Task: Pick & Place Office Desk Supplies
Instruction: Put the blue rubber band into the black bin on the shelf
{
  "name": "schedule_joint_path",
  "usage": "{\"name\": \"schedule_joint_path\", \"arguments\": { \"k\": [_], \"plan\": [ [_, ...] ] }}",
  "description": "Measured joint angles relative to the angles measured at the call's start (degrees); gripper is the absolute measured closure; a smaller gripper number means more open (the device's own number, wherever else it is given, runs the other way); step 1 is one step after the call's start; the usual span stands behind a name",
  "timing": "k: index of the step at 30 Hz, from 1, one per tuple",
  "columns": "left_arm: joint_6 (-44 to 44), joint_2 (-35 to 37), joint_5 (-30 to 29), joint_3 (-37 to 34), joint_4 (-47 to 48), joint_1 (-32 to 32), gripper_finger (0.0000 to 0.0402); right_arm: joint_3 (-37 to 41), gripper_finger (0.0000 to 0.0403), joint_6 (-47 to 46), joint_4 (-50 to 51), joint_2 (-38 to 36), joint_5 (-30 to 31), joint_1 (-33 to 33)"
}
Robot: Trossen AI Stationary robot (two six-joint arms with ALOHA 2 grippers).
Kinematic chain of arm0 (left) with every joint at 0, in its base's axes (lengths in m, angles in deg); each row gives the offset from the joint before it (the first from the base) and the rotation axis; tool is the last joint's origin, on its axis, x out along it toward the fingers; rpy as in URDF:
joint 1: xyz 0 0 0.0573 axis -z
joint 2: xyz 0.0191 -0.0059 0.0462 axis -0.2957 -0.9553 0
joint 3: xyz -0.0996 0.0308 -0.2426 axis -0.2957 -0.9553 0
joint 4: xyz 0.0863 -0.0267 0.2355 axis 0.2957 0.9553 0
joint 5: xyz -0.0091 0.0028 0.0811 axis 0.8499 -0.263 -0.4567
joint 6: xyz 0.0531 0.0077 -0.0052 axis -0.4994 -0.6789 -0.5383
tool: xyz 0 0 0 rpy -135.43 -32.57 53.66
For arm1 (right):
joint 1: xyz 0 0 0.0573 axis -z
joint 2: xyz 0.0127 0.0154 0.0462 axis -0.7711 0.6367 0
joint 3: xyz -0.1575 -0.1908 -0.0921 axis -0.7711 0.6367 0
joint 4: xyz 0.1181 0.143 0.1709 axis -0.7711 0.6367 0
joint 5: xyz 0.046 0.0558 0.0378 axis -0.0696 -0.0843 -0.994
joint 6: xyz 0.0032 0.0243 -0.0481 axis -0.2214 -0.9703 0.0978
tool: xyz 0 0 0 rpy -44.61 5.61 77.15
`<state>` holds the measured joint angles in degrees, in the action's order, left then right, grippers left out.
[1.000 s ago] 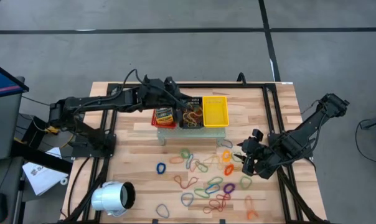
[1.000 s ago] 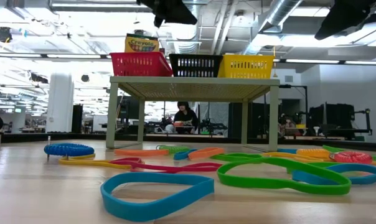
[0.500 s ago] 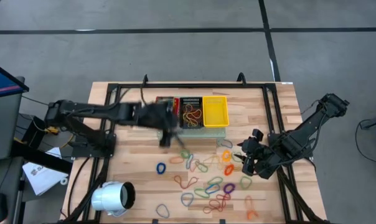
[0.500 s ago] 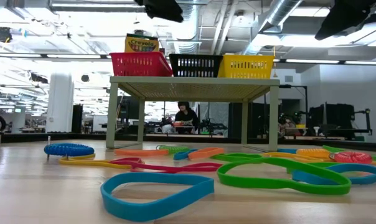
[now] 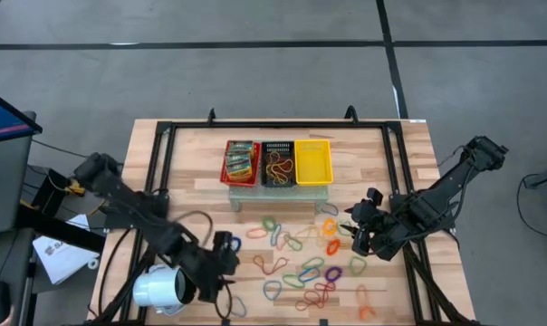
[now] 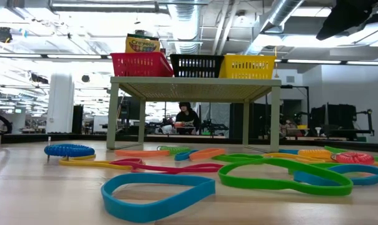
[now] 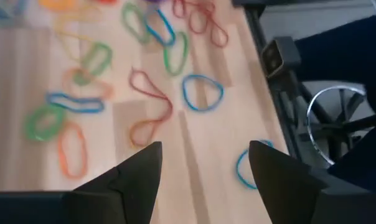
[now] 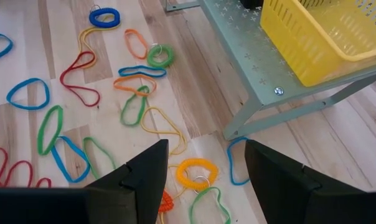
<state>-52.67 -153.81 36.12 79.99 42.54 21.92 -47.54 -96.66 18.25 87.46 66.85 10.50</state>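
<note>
Your left end effector (image 5: 221, 258) is moving well above the near-left part of the worktop (image 5: 396, 145), just beside the white cylinder (image 5: 163, 288) at that corner. In the left wrist view its two dark fingers (image 7: 138, 177) stand apart with nothing between them, so it is released and carries no load. Under it you have bare wood, with a red band loop (image 7: 149, 107) and a blue band loop (image 7: 202, 93) lying close ahead, and one more blue loop (image 7: 244, 169) next to the black frame rail (image 7: 263, 68) that runs along the worktop edge.

Your right end effector (image 5: 362, 237) waits over the right side of the scattered rubber bands (image 5: 301, 263). Its fingers (image 8: 141, 171) are spread as well, empty, above an orange ring (image 8: 196, 173) and a yellow loop (image 8: 166, 127).

The bands lie loose across the middle and near half of the worktop, between the two arms. A small raised stand (image 8: 250, 68) at the far middle carries three baskets side by side: red basket (image 5: 240, 163) with printed packets (image 5: 241, 159) in it, black basket (image 5: 277, 163) with several bands inside, yellow basket (image 5: 312, 162). You have open wood to the left of the stand and along the far edge; the near-right area is crowded with loops.
</note>
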Motion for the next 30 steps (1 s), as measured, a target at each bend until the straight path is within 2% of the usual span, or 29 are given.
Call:
{"name": "schedule_joint_path", "arguments": {
  "k": [2, 9, 15, 30],
  "plan": [
    [0.5, -3.2, 0.6, 0.0, -0.2, 0.3, 0.0168, 0.0, 0.0194, 0.0, 0.0, 0.0, 0.0, 0.0],
    [0.1, -13.1, 8.2, 0.0, -2.0, -0.8, 0.0181, 0.0, 0.0194, -0.2, -0.3, 0.0, 0.0, 0.0],
    [-1.6, -19.6, 11.1, 0.0, -11.2, 1.4, 0.0186, 0.0, 0.0194, -0.3, -0.3, 0.0, -0.3, 0.0],
    [-1.6, -24.5, 13.6, -0.4, -15.1, 2.3, 0.0199, 0.0, 0.0194, -0.1, 0.1, 0.0, -0.4, -0.1]
  ]
}}
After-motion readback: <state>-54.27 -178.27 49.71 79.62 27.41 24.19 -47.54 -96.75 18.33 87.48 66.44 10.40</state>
